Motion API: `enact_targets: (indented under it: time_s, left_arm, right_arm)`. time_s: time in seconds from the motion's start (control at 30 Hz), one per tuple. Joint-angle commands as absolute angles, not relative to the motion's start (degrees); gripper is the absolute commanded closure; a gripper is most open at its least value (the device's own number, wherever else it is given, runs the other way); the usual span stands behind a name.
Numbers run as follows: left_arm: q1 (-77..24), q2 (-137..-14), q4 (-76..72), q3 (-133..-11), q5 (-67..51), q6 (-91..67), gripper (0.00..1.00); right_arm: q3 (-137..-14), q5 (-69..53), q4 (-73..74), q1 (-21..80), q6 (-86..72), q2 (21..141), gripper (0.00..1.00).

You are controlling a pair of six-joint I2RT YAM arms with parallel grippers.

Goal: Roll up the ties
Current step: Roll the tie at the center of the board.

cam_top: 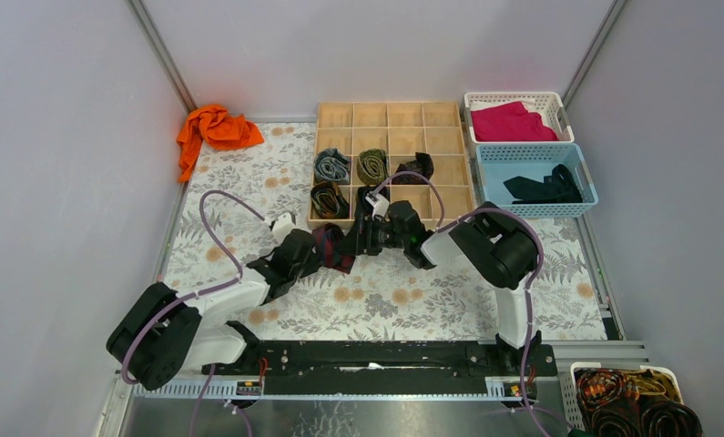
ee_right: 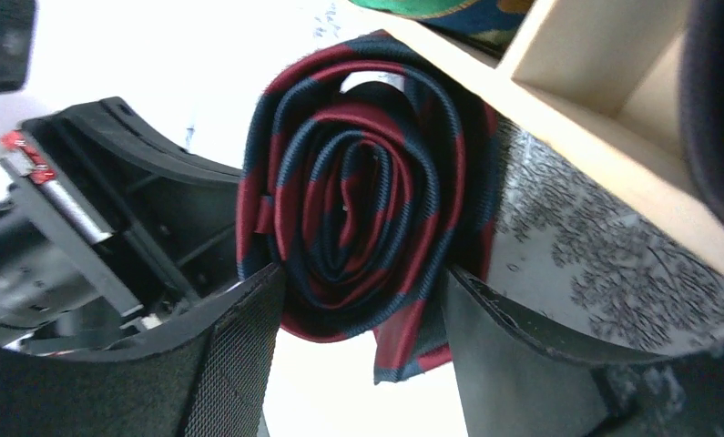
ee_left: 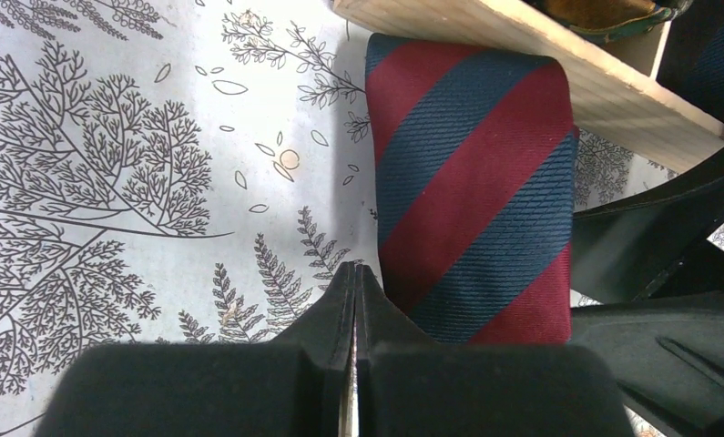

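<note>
A navy tie with red diagonal stripes (cam_top: 332, 248) is rolled into a coil and stands on its edge on the leaf-print mat, right against the front wall of the wooden compartment box (cam_top: 320, 164). In the right wrist view the coil (ee_right: 367, 191) shows its spiral, with a loose end hanging at the bottom. My right gripper (ee_right: 362, 273) is open, its fingers wide apart along both flanks of the coil. My left gripper (ee_left: 356, 269) is shut on nothing, its tip on the mat just left of the coil (ee_left: 472, 191).
The box holds rolled ties: grey-blue (cam_top: 332, 166), olive (cam_top: 372, 165), black (cam_top: 415, 168), brown (cam_top: 329, 200). A blue basket (cam_top: 588, 173) holds a black tie (cam_top: 545, 188). Behind it sits a white basket with magenta cloth (cam_top: 513, 121). An orange cloth (cam_top: 214, 129) lies far left.
</note>
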State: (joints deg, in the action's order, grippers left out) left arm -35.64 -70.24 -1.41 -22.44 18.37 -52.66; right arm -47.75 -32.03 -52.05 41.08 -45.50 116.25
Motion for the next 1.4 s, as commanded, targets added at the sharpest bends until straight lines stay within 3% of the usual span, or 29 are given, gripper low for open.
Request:
enact_targets:
  time_s: [0.0, 0.27, 0.4, 0.63, 0.97, 1.37]
  left_arm:
    - [-35.9, -69.8, -3.7, -22.0, 18.6, -50.8, 1.00]
    - [-35.8, -60.7, 6.3, -24.1, 20.5, -50.6, 1.00]
    - [-35.8, -58.3, 8.1, -25.6, 21.0, -49.8, 1.00]
    - [-35.9, -65.3, -2.9, -24.8, 17.0, -49.5, 1.00]
    - [-35.9, -76.0, -16.2, -25.7, 10.4, -49.3, 1.00]
    - [-35.9, -78.0, -14.2, -26.5, 11.4, -50.2, 1.00]
  right_arm:
    - [-46.7, -22.5, -37.5, 41.0, -41.7, 112.7, 0.28]
    - [-44.8, -13.5, -26.4, 41.0, -36.8, 103.4, 0.28]
    - [-42.6, -13.3, -27.9, 41.0, -36.9, 101.7, 0.28]
    - [-38.6, -13.3, -27.8, 41.0, -38.2, 94.4, 0.27]
    - [-36.0, -8.6, -14.8, 41.0, -38.8, 85.5, 0.25]
    - [-24.9, -12.2, -33.2, 41.3, -45.1, 89.7, 0.22]
